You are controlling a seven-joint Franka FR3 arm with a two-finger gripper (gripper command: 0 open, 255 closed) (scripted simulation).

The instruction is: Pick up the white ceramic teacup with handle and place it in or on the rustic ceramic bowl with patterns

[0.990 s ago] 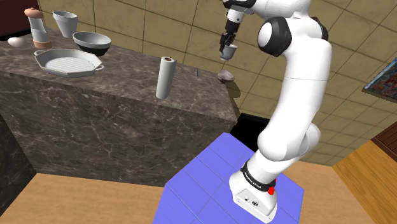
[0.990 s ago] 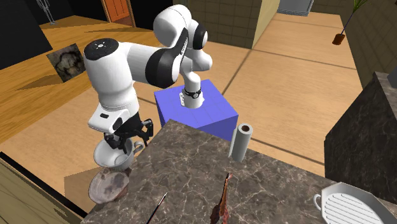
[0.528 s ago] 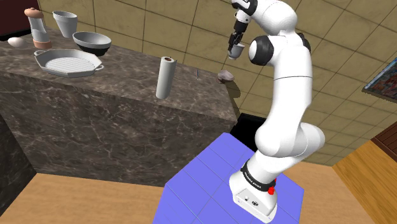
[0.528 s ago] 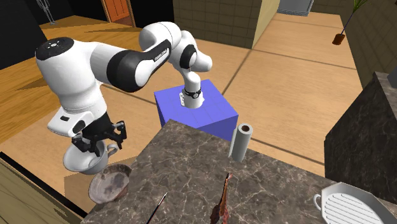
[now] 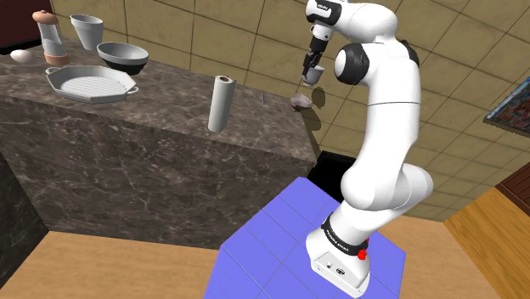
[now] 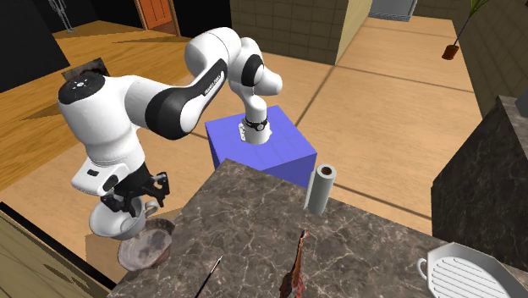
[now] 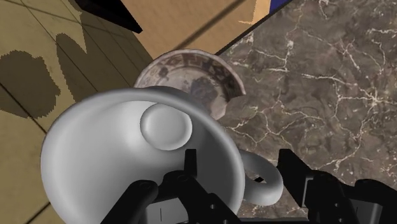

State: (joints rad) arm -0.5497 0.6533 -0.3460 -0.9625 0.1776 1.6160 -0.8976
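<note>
1. Jaws clamped on the white teacup (image 7: 143,159), gripping at its handle side. The cup is clear of any surface, so the jaws carry its whole weight.
2. Teacup is upright, mouth up, and the wrist view looks straight into it. The handle (image 7: 264,181) sticks out sideways between the jaws, toward the counter's marbled top.
3. Target is the brown patterned bowl (image 7: 200,76). It sits right on a corner of the counter (image 6: 355,245), at the end away from the grill pan (image 6: 465,273).
4. Key relation: the cup is above the bowl but not centred on it. In the second exterior view the teacup (image 6: 117,222) hangs mostly outboard of the counter's corner, overlapping only the bowl's (image 6: 145,247) outer rim. In the wrist view much of the bowl shows beyond the cup, on its counter side.
5. My read is late carry, with release not yet due. The next move calls for a short shift inboard toward the counter's corner, then a straight descent.
6. Risk: letting go here likely lands the cup on the bowl's rim or past the counter's edge. The bowl is shallow and sits at the corner, so a nudge could push it off.
7. Paper roll (image 5: 221,104) stands near the counter's front edge, well apart from the drop path. The pan is farther still.
</note>
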